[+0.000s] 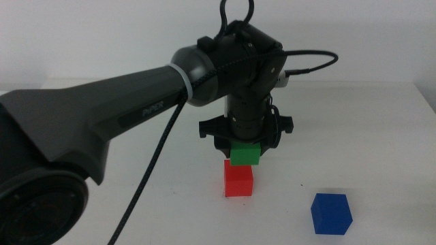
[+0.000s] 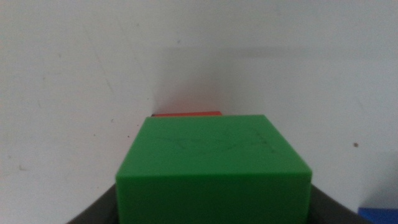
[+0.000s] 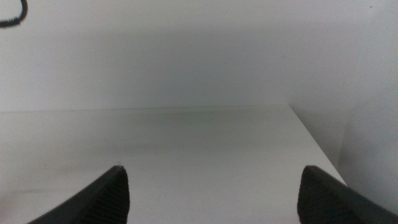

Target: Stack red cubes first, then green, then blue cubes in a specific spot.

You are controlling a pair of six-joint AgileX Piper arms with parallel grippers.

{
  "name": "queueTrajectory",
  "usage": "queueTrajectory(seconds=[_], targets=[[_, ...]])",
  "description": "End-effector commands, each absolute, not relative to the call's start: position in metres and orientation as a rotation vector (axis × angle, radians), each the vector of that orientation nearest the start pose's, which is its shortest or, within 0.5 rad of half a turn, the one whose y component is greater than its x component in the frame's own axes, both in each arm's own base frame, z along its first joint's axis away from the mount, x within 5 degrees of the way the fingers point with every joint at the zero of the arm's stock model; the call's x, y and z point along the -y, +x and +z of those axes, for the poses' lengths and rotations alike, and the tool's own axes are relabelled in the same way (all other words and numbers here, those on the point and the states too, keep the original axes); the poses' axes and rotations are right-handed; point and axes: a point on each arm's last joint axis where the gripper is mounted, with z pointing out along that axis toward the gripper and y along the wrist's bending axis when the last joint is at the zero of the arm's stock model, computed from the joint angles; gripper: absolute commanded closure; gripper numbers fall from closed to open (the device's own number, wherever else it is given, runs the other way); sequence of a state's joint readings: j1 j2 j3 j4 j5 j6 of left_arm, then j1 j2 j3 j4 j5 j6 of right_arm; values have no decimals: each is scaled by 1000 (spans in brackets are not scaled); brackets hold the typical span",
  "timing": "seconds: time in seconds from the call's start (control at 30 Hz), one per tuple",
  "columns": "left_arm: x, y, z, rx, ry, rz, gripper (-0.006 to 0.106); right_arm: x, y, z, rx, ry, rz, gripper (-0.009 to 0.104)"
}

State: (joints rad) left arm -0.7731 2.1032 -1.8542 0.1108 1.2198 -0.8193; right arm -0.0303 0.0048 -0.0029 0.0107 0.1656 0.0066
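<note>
My left gripper (image 1: 245,151) reaches in from the left and is shut on the green cube (image 1: 245,154), which sits on or just above the red cube (image 1: 239,180) near the table's middle. In the left wrist view the green cube (image 2: 214,168) fills the space between the jaws, and only a thin strip of the red cube (image 2: 186,114) shows beyond it. The blue cube (image 1: 331,213) rests alone on the table to the front right; a sliver of the blue cube (image 2: 379,214) shows in the left wrist view. My right gripper (image 3: 214,196) is open and empty, out of the middle view.
The white table (image 1: 368,129) carries only the three cubes. A black cable (image 1: 157,160) hangs from the left arm down toward the front left. The right wrist view shows the table's far edge (image 3: 186,109) and a white wall.
</note>
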Motion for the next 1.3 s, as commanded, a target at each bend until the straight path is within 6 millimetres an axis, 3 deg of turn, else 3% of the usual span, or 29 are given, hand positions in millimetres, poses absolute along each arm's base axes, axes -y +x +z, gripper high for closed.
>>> queueTrajectory(seconds=[0.0,0.83,0.97,1.0,1.17,1.27], targets=[[304,327,241,-2917,-55,-88,102,2,56,199,-1641,23,-21,2],[301,327,203,-3030,-87,-21,102,2,56,199,-1641,23,-21,2],[301,327,202,-3032,-92,-24,97,2,56,199,-1641,23,-21,2],[298,329,203,-3010,-53,12,38,2,56,199,-1641,23,-21,2],[292,328,228,-2940,83,7,6,2,56,199,-1641,23,-21,2],[283,321,267,-2855,168,-40,7,2,56,199,-1641,23,-21,2]])
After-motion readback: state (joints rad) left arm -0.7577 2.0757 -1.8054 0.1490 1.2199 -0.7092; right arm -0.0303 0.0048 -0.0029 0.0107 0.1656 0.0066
